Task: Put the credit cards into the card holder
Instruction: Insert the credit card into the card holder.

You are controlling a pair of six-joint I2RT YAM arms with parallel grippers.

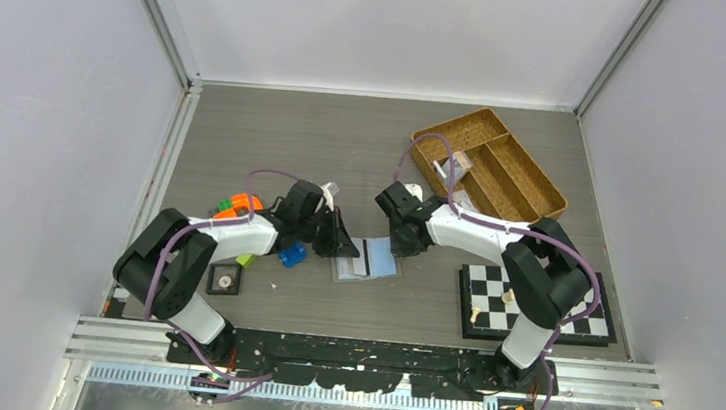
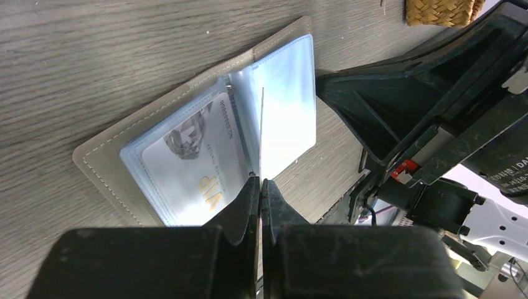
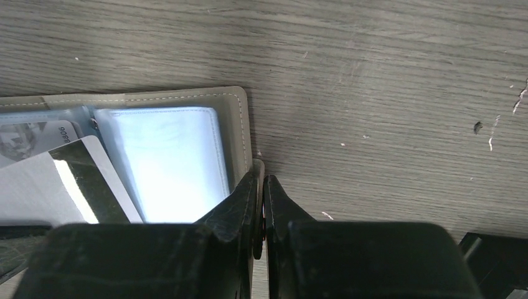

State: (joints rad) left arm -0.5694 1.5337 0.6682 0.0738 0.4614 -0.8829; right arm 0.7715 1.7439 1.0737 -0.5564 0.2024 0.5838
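Mid-table, the grey card holder (image 1: 368, 266) lies open and flat on the wood-grain table (image 3: 386, 93), its light-blue sleeves facing up, as my two grippers meet over it from either side. My left gripper (image 2: 260, 182) has its jaws pressed together on a credit card (image 3: 62, 187), which stands on edge above the holder's middle fold with its black magnetic stripe turned toward my right gripper (image 3: 261, 180). That right gripper is clamped on the holder's right edge, its jaws all but together with the small snap tab (image 3: 258, 167) pinched between them. A VIP card (image 2: 193, 159) already sits inside the clear sleeve on the holder's left page. The sleeve (image 3: 168, 162) on the holder's right page glares white under the light. Just left of the holder sits a small blue object (image 1: 291, 254). Farther left of the holder are orange and green pieces (image 1: 238, 205) and a black tile with a round dial (image 1: 223, 278). To the holder's right lies a chessboard (image 1: 485, 282), and beyond the holder on the same side rests a woven tray (image 1: 521, 175) with dividers.
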